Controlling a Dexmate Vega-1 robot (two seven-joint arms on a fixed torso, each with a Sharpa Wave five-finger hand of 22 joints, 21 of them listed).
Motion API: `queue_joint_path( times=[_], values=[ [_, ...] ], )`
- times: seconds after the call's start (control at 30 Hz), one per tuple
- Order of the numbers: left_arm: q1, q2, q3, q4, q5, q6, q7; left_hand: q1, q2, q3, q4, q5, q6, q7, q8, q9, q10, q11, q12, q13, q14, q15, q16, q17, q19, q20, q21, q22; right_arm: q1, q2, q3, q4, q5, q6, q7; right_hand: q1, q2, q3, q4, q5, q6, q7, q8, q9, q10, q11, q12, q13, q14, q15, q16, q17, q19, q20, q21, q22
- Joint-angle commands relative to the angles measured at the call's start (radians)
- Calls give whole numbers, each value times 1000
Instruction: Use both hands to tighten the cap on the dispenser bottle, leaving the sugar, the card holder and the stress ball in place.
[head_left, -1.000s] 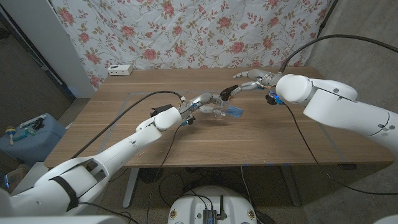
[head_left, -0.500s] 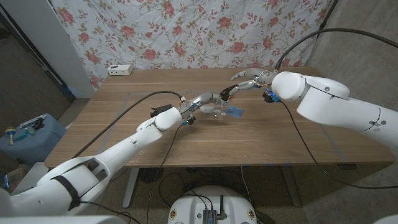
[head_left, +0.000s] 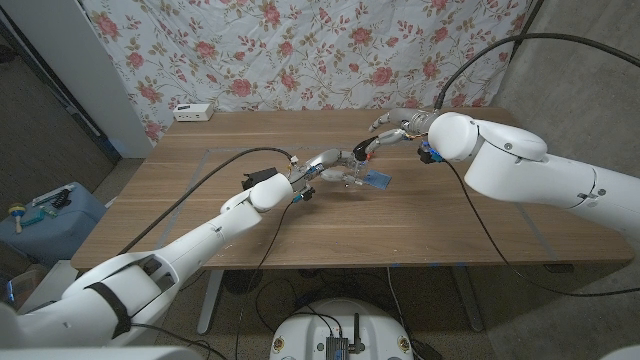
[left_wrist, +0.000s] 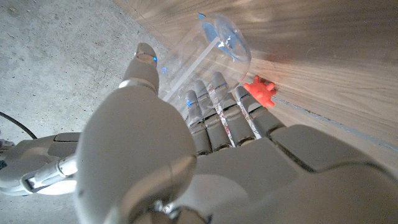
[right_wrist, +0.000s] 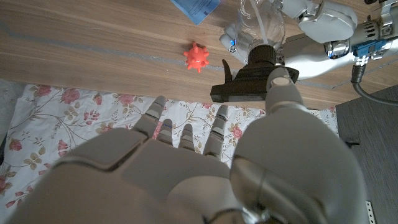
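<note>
Gripping the dispenser bottle (head_left: 345, 177), left hand (head_left: 322, 166) holds it still.

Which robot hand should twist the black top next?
Probably the right hand. The left hand already grips the clear bottle, so it is busy. The right hand's fingers are spread, holding nothing, close beside the black cap.

A wooden worktop (head_left: 200, 215) is carrying the scene in front of a flowered cloth. A white box (head_left: 193, 112) is sitting at its far left corner, a blue packet (head_left: 377, 180) is lying flat near the middle, and a small red spiky ball (right_wrist: 196, 56) is resting on the wood close to that packet.
</note>
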Motion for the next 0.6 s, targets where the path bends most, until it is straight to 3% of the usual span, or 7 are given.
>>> queue_joint_path(
  times=[0.03,0.6],
  values=[
    [1,-6,0,7,-1,2,12,-12,92,39,32,-6,88,-27,6,5,10,-2,0,5,11,-100,-3,2,-3,-100,-1,2,44,14,-69,1,-51,-45,10,2,-2,6,4,6,26,5,14,2,12,4,9,1,14,-1,10,2,12,0,8,3],
    [-2,-11,4,8,1,6,15,-13,93,41,31,-6,92,-29,5,5,14,-1,-2,8,15,-100,-2,3,-3,-100,-1,2,44,32,-106,18,-88,-54,-21,-1,-7,7,7,8,101,21,38,5,56,9,17,1,49,-13,18,1,31,-11,10,3]
  ],
)
